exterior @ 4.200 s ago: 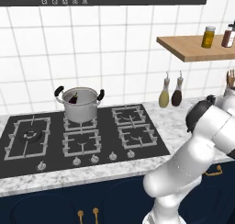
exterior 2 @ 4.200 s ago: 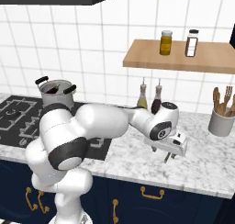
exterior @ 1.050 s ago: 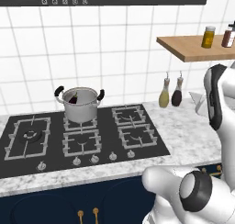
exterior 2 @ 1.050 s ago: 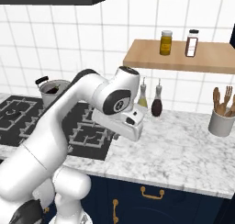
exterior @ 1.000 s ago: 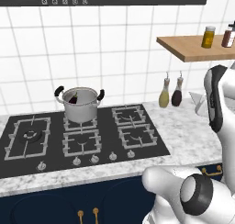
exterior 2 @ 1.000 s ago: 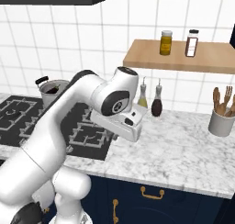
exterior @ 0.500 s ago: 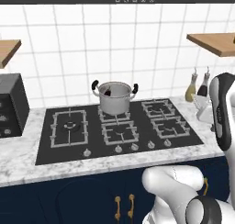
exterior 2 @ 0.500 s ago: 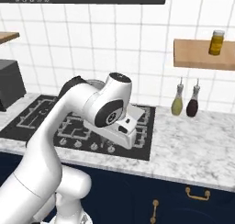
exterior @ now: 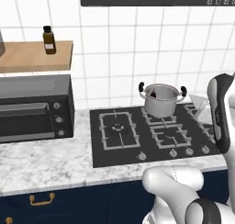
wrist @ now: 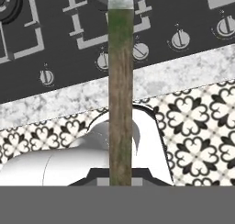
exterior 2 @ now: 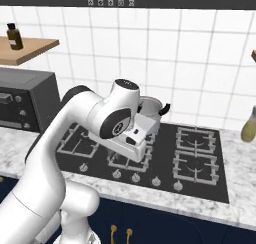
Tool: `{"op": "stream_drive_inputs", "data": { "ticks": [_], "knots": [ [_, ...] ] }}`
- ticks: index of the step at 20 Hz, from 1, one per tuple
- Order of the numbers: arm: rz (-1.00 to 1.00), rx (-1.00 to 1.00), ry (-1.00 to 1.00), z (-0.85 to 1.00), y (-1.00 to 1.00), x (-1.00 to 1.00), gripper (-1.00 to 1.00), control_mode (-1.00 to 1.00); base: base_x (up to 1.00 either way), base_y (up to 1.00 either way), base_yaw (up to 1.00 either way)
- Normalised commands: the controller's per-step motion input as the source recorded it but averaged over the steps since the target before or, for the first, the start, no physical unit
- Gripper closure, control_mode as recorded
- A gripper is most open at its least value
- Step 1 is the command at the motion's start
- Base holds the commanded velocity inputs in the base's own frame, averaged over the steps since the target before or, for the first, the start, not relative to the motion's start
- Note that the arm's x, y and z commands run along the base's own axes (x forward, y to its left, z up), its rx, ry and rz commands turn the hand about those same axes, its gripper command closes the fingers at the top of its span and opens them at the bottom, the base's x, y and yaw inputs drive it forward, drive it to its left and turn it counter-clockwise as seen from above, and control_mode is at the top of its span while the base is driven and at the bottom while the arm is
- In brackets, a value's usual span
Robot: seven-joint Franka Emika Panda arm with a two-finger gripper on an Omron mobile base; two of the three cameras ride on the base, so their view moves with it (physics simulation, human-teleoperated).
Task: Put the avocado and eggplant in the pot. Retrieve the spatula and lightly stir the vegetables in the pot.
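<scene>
- Pot point(exterior: 160, 100): shiny steel, two black loop handles, standing on a rear burner of the black stovetop point(exterior: 137, 142), beyond the hand and well apart from it. Left base view looks into its mouth: a small dark shape lies against the inner wall, probably the eggplant point(exterior: 153, 94); too small to be sure. Nothing else can be made out inside.
- Right base view: the pot is mostly hidden behind the arm; one black handle and a bit of steel wall show past the wrist.
- Gripper point(exterior 2: 131, 144): seen in the right base view, hanging over the front burners; fingertips hidden under the hand's body there.
- Hand view: the spatula point(wrist: 120, 81) runs straight up the middle from between the fingers, a long brownish-green handle ending in a pale grey part at the far end. Jaws closed tight on it.
- Hand view also gives, past the spatula: stove knobs point(wrist: 180, 39), the marble counter edge point(wrist: 183, 71), patterned floor tiles point(wrist: 197, 126).
- Both base views: dark toaster oven point(exterior: 34, 108) on the counter, wooden shelf point(exterior: 36, 55) with a brown bottle point(exterior: 47, 39), far to the side of the hand.
</scene>
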Motion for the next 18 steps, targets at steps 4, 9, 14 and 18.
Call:
{"op": "stream_drive_inputs", "data": {
  "ticks": [4, 9, 14, 18],
  "knots": [
    [0.0, 0.0, 0.0, 0.0, 0.0, 0.0, 1.0, 1.0, 1.0, 0.0, 0.26],
    [0.04, -0.03, -0.07, 0.26, 0.0, 0.07, 1.0, -1.0, 0.51, 0.09, 0.11],
    [0.03, -0.01, -0.17, 0.99, 0.05, -0.01, 1.0, -1.0, 0.0, 0.0, 0.0],
    [-0.06, 0.28, 0.05, 0.99, 0.19, 0.01, 1.0, -1.0, 0.0, 0.0, 0.0]
  ]
}}
